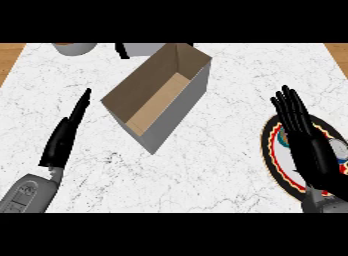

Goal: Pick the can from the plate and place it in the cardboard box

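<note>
Head view, counts: you have one cardboard box (pixel 161 97), one plate (pixel 282 165), one can (pixel 340 148) and two hands to work with.
Can: it sits on the plate toward the 3 o'clock side of the counter, mostly hidden behind your right hand, so only its grey end and a bit of blue side show.
Plate: round, dark-rimmed with a red and white pattern, lying near the counter's right edge at about 4 o'clock from the box.
Cardboard box: open-topped and set on a diagonal, its long axis running from 1 o'clock to 7 o'clock, well apart from the plate.
Right hand (pixel 310 145): your fingers are straight and released, pointing to 12 o'clock over the plate, the palm just beside the can; you cannot tell whether it touches.
Left hand (pixel 62 137): fingers straight and together, holding nothing, pointing toward 1 o'clock at the counter's 8 o'clock area.
Far edge: a grey bowl (pixel 75 48) and a second grey object (pixel 144 48) with a black part are cut off at 12 o'clock.
Edges: the white marble counter (pixel 229 130) ends in wood on the left and right.
Open room: you have bare marble between box and plate, and between box and left hand.
</note>
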Robot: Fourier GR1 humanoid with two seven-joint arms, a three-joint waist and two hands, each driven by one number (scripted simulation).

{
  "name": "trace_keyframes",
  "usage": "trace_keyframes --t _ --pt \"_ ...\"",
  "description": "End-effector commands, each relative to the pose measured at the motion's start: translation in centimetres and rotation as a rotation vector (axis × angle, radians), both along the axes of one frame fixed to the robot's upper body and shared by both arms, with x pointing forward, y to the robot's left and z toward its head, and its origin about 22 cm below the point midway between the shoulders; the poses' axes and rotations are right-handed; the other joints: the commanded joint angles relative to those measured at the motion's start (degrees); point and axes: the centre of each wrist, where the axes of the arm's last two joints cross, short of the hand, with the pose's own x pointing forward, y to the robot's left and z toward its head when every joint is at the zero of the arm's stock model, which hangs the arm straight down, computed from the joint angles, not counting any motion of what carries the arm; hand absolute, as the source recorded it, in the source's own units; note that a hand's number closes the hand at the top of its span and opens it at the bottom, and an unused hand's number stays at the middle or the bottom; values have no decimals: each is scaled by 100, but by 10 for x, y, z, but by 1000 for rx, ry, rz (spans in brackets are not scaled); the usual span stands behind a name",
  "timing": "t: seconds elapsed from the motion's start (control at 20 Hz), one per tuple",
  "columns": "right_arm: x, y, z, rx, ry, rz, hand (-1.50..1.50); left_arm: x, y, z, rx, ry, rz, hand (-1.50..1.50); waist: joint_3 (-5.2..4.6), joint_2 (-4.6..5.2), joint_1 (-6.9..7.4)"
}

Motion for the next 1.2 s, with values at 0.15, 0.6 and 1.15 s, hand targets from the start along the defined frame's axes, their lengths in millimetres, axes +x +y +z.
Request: trace_keyframes --t 0.15,0.6,1.15 --pt "-12 -113 1 10 133 24 -150 -1 63 16 86 20 233 0 -76 113 323" --pt "-61 -222 -19 -267 107 63 -150 -15 88 10 97 97 352 0 -44 132 343" --pt "-40 -271 14 -739 23 190 -150 -15 86 -1 87 109 343 0 -65 173 489"
